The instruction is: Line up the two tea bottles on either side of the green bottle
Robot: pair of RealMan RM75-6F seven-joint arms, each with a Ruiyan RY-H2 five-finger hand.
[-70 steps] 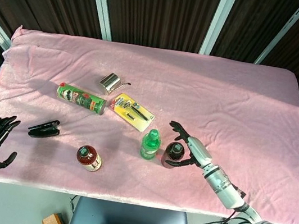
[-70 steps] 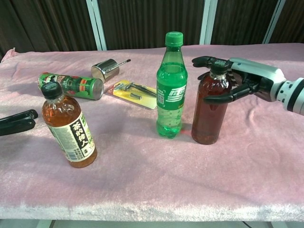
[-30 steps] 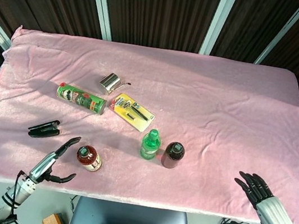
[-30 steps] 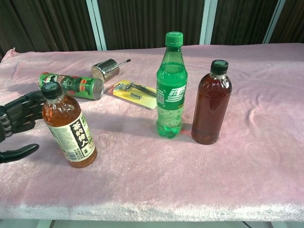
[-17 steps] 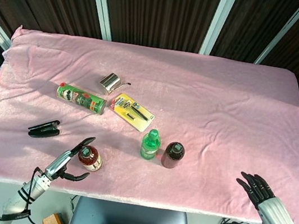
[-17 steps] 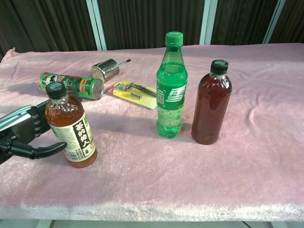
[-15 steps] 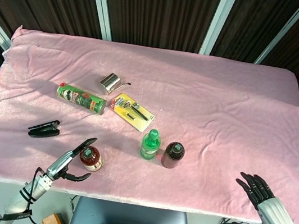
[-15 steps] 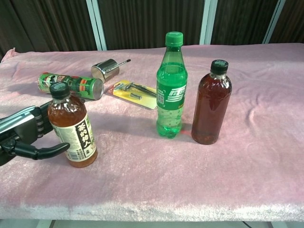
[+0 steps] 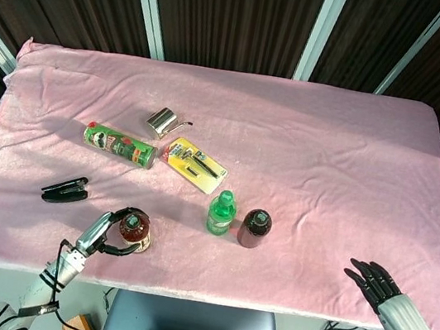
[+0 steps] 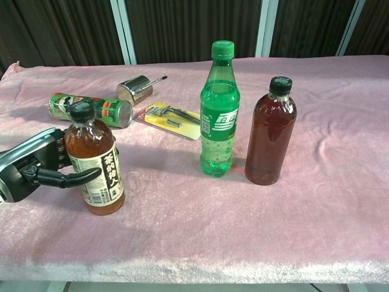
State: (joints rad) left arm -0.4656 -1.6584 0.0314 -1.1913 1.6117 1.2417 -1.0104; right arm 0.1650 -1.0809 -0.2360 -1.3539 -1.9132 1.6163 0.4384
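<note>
The green bottle [image 9: 221, 213] [image 10: 219, 112] stands upright near the table's front. Just to its right stands a dark tea bottle [image 9: 254, 228] [image 10: 270, 134] with a black cap, nothing touching it. Well left of the green bottle is a labelled tea bottle [image 9: 133, 231] [image 10: 94, 161], tipped slightly right. My left hand [image 9: 98, 235] [image 10: 30, 171] grips it from the left, thumb across its front and fingers [image 10: 59, 152] behind it. My right hand [image 9: 388, 303] hangs off the table's front right corner with fingers spread, holding nothing; the chest view does not show it.
A green snack can [image 9: 119, 145] [image 10: 91, 109] lies on its side at the left. Behind it to the right is a metal cup [image 9: 161, 121] [image 10: 135, 89], and right of the can a yellow blister pack [image 9: 195, 164] [image 10: 173, 117]. A black stapler [image 9: 64, 189] lies left of the labelled bottle. Pink cloth [image 9: 329, 165] covers the table.
My left hand has closed around the labelled tea bottle, which went from upright to tipped slightly right. The right hand drew back from the dark bottle to the front right corner.
</note>
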